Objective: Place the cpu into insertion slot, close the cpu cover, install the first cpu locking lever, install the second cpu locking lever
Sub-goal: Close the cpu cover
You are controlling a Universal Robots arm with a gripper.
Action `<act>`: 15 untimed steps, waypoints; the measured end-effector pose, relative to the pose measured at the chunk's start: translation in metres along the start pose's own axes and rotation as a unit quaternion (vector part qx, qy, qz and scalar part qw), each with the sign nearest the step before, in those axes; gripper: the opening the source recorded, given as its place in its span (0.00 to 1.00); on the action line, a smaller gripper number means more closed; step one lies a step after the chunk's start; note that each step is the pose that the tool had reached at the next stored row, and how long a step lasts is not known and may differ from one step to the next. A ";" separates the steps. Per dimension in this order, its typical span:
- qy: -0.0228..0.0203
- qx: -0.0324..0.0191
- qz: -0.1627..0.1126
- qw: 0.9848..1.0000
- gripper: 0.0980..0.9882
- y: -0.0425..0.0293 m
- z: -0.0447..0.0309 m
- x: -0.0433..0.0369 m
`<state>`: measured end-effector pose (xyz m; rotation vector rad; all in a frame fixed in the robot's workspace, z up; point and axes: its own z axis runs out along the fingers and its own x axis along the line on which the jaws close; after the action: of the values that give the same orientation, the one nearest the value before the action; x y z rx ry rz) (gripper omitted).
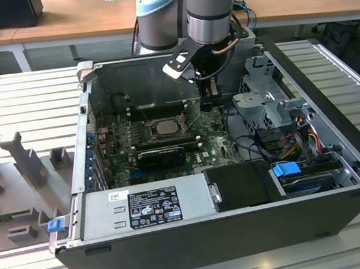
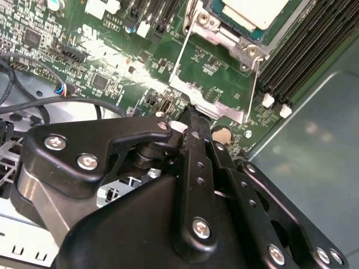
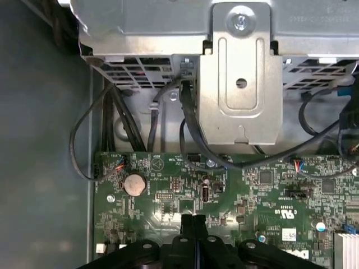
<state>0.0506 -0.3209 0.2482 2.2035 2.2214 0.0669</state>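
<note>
The cpu (image 1: 164, 127) lies flat in its socket on the green motherboard, its pale silver top facing up, also seen in the second wrist view (image 2: 253, 10). The cpu cover (image 2: 224, 35) shows as grey metal framing around the chip. Two thin wire levers (image 2: 178, 56) (image 2: 253, 89) run from the socket's corners toward me. My gripper (image 1: 206, 104) hangs to the exterior view's right of the socket, low over the board. Its black fingertips (image 3: 188, 221) are pressed together with nothing between them. In the second wrist view the gripper (image 2: 190, 115) ends beside a shiny metal tab (image 2: 208, 102).
A grey drive cage (image 3: 241, 73) with black cables stands just beyond the board's edge. A coin battery (image 3: 134, 184) sits on the board near the fingertips. Memory slots (image 2: 305, 50) flank the socket. The power supply (image 1: 142, 204) fills the case's front.
</note>
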 end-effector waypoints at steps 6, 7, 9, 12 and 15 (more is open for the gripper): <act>0.000 0.000 0.000 1.000 0.01 -0.0081 -0.0003 0.0000; 0.000 0.000 0.000 1.000 0.01 -0.0084 -0.0004 0.0000; 0.000 0.000 0.000 1.000 0.01 -0.0093 -0.0004 0.0001; 0.000 0.000 0.000 1.000 0.01 -0.0097 -0.0004 0.0001; 0.000 0.000 0.000 1.000 0.01 -0.0102 -0.0004 0.0001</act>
<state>0.0403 -0.3210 0.2482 2.2036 2.2213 0.0668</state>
